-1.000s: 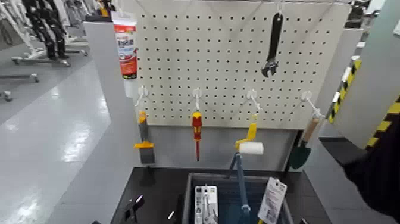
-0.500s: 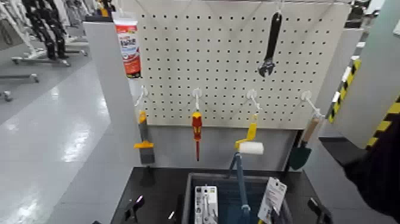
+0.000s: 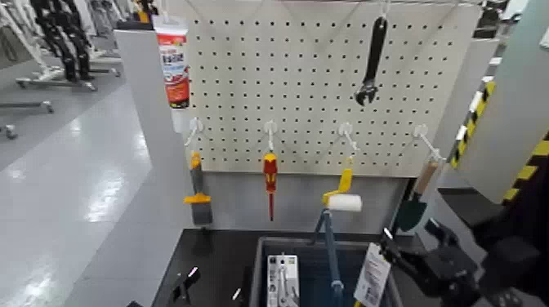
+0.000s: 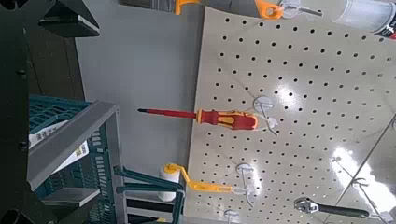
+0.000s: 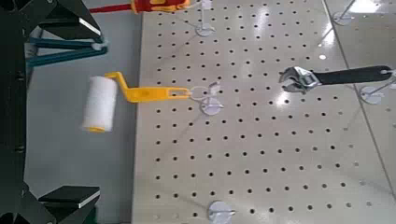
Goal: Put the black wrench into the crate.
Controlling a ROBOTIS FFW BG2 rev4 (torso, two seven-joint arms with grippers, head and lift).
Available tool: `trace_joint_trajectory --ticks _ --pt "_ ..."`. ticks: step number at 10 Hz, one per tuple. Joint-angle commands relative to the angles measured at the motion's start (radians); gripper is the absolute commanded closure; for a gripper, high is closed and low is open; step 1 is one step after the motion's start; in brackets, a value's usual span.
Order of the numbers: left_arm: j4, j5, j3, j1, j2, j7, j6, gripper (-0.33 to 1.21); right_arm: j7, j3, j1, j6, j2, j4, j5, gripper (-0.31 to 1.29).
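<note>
Now our right gripper (image 5: 100, 112), spread and empty, has risen by the crate's (image 3: 260, 269) right edge, likely starting our reach for the black wrench (image 3: 375, 61), hung near the pegboard's (image 3: 270, 82) upper-right corner; our left gripper (image 3: 185, 286) waits low.

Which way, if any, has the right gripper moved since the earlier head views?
Yes: the right gripper has risen, now beside the crate's right side.
</note>
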Motion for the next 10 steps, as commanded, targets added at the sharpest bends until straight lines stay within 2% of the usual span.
trace_joint_trajectory --ticks 1,4,9,10 --pt "0.0 0.0 -0.008 -0.006 0.003 0.0 0.001 0.1 0.033 -0.014 -0.122 0.073 -0.007 -0.006 -0.024 0.14" --pt "0.005 0.002 -0.013 -0.01 0.003 0.0 0.001 0.1 0.076 -0.033 -0.238 0.136 -0.015 -0.011 -0.05 0.14" --pt "0.011 0.003 -0.022 -0.021 0.005 -0.003 0.001 0.1 0.144 -0.031 -0.406 0.274 -0.058 0.006 -0.088 0.14" --pt "0.011 0.003 -0.023 -0.023 0.007 -0.003 0.001 0.1 0.161 -0.027 -0.441 0.28 -0.066 0.02 -0.091 0.14"
